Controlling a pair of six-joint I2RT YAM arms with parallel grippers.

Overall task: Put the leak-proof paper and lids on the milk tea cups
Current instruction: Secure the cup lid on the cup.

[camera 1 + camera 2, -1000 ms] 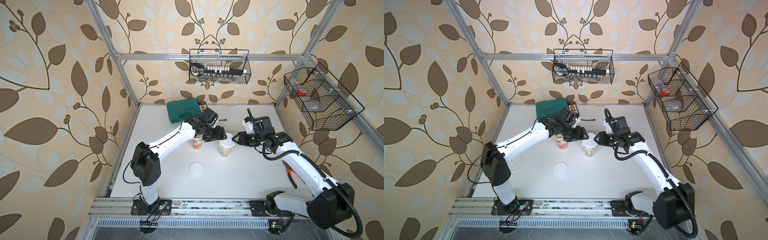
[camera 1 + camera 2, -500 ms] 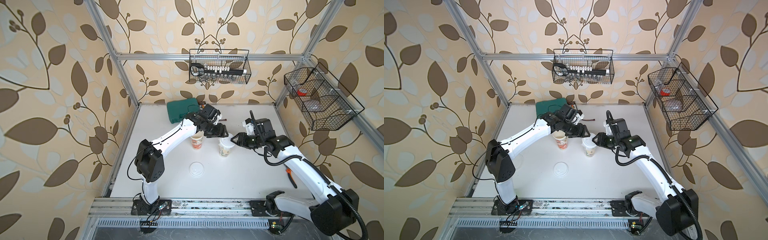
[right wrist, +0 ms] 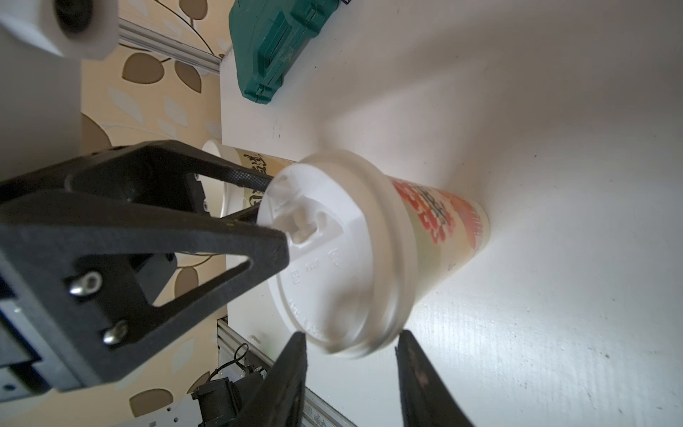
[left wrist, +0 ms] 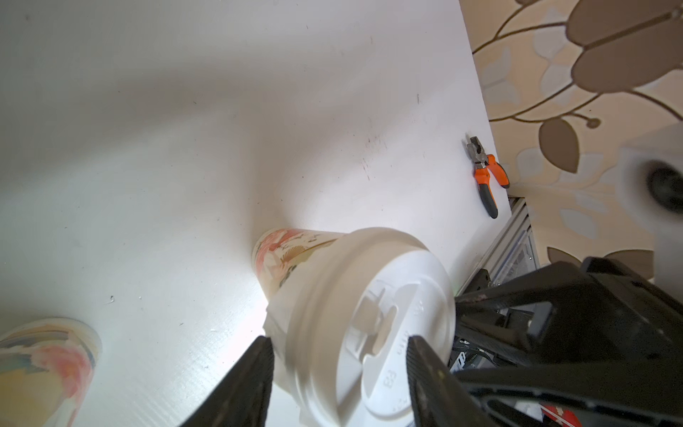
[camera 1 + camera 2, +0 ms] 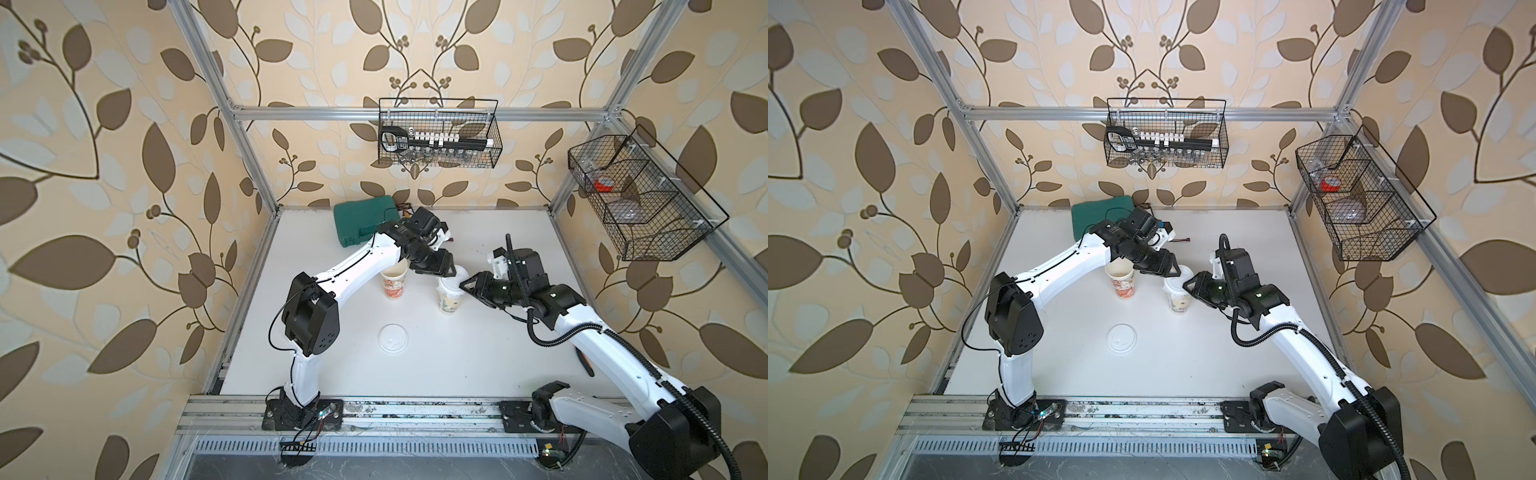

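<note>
Leak-proof paper eludes us; white plastic lid point(image 4: 369, 318) on green-beige paper cup point(image 5: 448, 303) sits between fingers of left gripper point(image 4: 338, 344) and right gripper point(image 3: 351, 340), grasp unclear; red-orange paper cup point(image 5: 392, 286) uncovered.

I am viewing a white tabletop point(image 5: 478, 353). An open cup point(image 5: 394, 283) and, just beside it, a lidded cup point(image 5: 448, 296) are standing upright near its middle. A round whitish disc point(image 5: 392, 338) is lying flat nearer the front, apart from both. A green case point(image 5: 359, 224) is resting at the back, and orange-handled pliers point(image 4: 487, 177) are lying along the right edge.
</note>
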